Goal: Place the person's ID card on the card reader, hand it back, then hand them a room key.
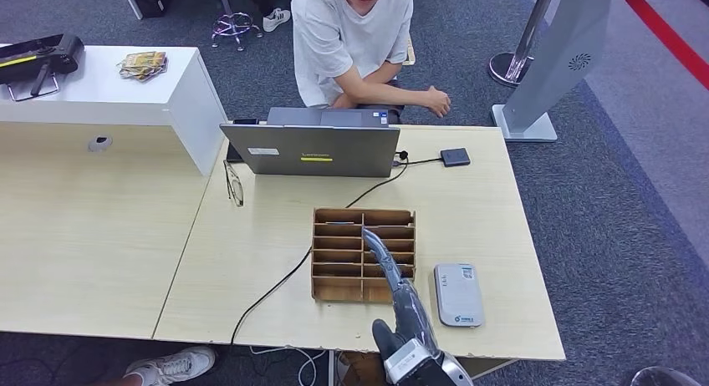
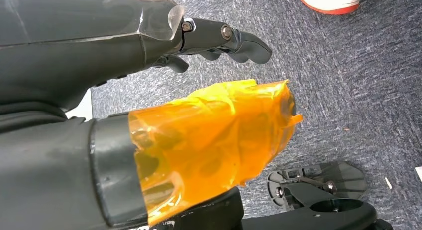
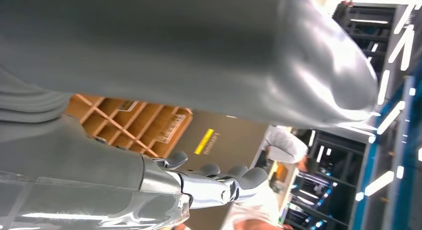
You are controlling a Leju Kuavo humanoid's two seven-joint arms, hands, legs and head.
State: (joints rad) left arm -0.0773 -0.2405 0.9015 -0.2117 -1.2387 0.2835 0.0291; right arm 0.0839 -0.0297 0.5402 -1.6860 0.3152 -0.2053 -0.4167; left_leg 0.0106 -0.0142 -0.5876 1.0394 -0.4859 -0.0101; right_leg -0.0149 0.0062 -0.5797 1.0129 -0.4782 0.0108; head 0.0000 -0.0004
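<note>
Wooden key rack (image 1: 363, 254) sits mid-table (image 1: 468, 210), the white card reader (image 1: 457, 294) just beside it at three o'clock. Right hand (image 1: 393, 290) reaches over the rack, fingers (image 3: 219, 171) extended, holding nothing. Left hand (image 2: 149, 90) hangs above carpet, spread, empty.

R hand (image 3: 164, 155) fingers apart, empty, over wooden organizer (image 3: 132, 123); laptop (image 3: 224, 135) beyond.

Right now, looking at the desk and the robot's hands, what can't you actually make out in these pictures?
- Wooden organizer: head view, what its slots hold is too small to see, and the right hand covers some slots.
- Card reader: print too small to read.
- Left hand: left wrist view, orange film hides the thumb.
- Laptop: only its lid's back shows; the screen faces the person.
</note>
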